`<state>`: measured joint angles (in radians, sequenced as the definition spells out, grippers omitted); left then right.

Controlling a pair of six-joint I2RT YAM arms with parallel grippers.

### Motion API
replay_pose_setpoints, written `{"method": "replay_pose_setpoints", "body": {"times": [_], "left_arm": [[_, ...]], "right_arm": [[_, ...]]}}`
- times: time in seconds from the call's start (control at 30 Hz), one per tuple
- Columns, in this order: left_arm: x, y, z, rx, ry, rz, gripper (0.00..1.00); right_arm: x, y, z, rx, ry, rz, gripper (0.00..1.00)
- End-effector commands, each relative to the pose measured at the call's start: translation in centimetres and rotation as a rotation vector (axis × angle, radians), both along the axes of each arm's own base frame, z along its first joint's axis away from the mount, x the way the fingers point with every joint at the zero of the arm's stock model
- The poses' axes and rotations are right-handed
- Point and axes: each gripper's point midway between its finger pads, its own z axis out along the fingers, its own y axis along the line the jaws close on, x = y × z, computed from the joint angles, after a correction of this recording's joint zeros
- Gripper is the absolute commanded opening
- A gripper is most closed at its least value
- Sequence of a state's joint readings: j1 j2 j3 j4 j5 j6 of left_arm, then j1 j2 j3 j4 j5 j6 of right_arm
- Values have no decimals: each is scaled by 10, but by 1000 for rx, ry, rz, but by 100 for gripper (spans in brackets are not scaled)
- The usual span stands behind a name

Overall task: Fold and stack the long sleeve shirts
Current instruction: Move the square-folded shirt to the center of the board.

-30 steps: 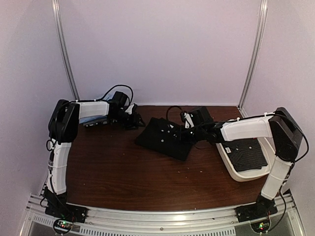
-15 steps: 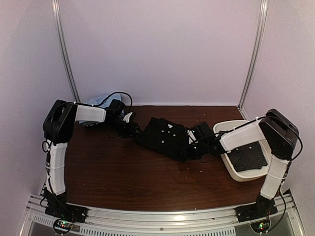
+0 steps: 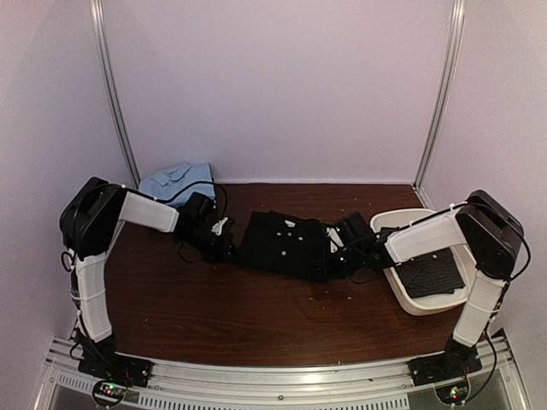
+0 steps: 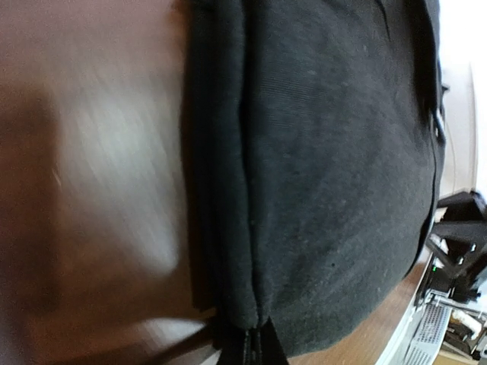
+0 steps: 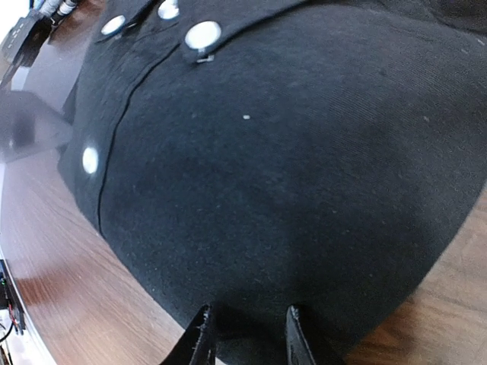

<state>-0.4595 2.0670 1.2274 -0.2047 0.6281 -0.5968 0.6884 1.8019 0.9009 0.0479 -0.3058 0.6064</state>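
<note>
- Black shirt (image 3: 282, 242): folded into a compact bundle and lying flat on the surface (image 3: 239, 316), midway between the left and right edges and nearer the far edge. Small white buttons (image 5: 202, 34) face up.
- Left pincer (image 4: 255, 346): at the bundle's left edge, fingers pressed together with the fold line of the cloth running into the tips.
- Right pincer (image 5: 247, 334): at the bundle's right edge, fingers part-way apart with the cloth loose between them.
- Dotted shirt (image 3: 432, 273): folded, lying inside the white tray (image 3: 410, 306) at the right edge of the surface.
- Light blue garment (image 3: 173, 181): folded in the far left corner, apart from both pincers.
</note>
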Motion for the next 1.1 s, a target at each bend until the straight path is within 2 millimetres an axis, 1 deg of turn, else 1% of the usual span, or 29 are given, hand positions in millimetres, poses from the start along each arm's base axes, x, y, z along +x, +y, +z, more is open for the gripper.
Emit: {"method": "replay_pose_setpoints", "body": {"times": [0.0, 0.13, 0.2, 0.33, 0.4, 0.47, 0.5, 0.6, 0.67, 0.7, 0.73, 0.77, 0.93, 1.03, 1.07], "left_arm": [[-30, -3, 10, -2, 33, 45, 0], [-68, -3, 10, 32, 62, 58, 0], [-90, 1, 7, 58, 84, 66, 0], [-137, 13, -8, 110, 152, 81, 0], [-154, 18, -11, 121, 170, 88, 0], [-164, 25, -13, 130, 182, 101, 0], [-166, 26, -11, 128, 177, 101, 0], [-165, 36, -3, 174, 156, 118, 9], [-160, 42, 4, 213, 123, 139, 15], [-157, 44, 9, 226, 108, 143, 17], [-152, 48, 13, 252, 83, 159, 22], [-149, 50, 17, 266, 67, 165, 25], [-131, 52, 39, 307, -11, 173, 27], [-123, 46, 50, 289, -42, 159, 27], [-120, 44, 53, 284, -54, 154, 27]], "right_arm": [[-24, -30, -15, -119, 51, 8, 35], [-41, -37, -11, -122, 62, 30, 35], [-51, -40, -9, -124, 69, 38, 35], [-71, -44, -2, -124, 83, 54, 36], [-79, -44, 3, -120, 83, 62, 36], [-81, -43, 13, -113, 72, 65, 37], [-81, -42, 18, -109, 64, 65, 37], [-73, -32, 40, -89, 20, 69, 38], [-64, -19, 56, -72, -21, 76, 40], [-61, -12, 61, -67, -36, 82, 41], [-56, -6, 64, -64, -51, 84, 43], [-52, -1, 67, -61, -62, 84, 44], [-19, 21, 83, -64, -137, 59, 46], [-6, 45, 86, -32, -140, 101, 42], [-2, 53, 86, -21, -138, 115, 39]]}}
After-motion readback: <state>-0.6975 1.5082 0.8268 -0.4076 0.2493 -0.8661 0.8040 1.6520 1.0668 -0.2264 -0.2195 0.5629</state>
